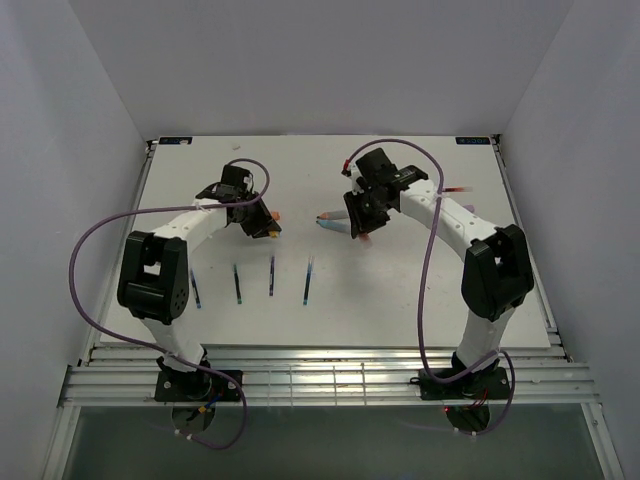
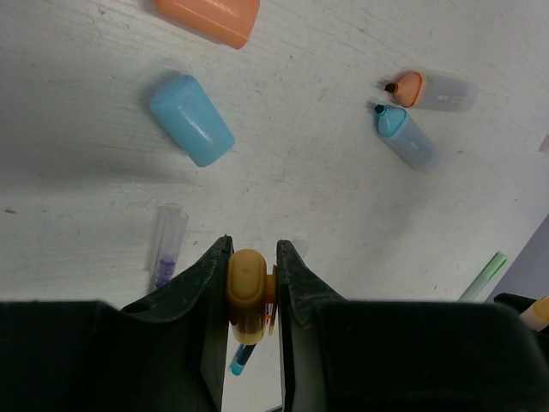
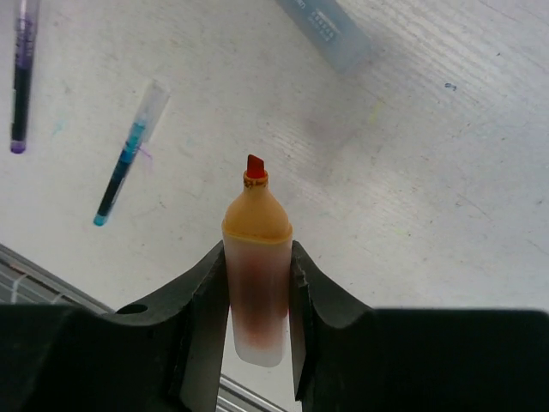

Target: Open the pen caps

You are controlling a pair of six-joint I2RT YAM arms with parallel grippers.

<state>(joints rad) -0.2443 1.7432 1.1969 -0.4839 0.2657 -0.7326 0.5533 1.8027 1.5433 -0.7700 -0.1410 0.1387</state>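
My left hand (image 2: 253, 257) is clenched on a yellow-orange cap (image 2: 249, 287), pinched between both fingers above the desk (image 2: 326, 197). My right hand (image 3: 256, 251) grasps the highlighter barrel (image 3: 256, 292) around its body, its red tip bare and pointing away from my wrist. In the top view my two hands hang apart. A blue cap (image 2: 191, 119) and an orange cap (image 2: 208, 17) lie loose on the desk near each other. Farther off, an orange-tipped highlighter (image 2: 429, 88) and a blue-tipped highlighter (image 2: 406, 136) lie uncapped side by side.
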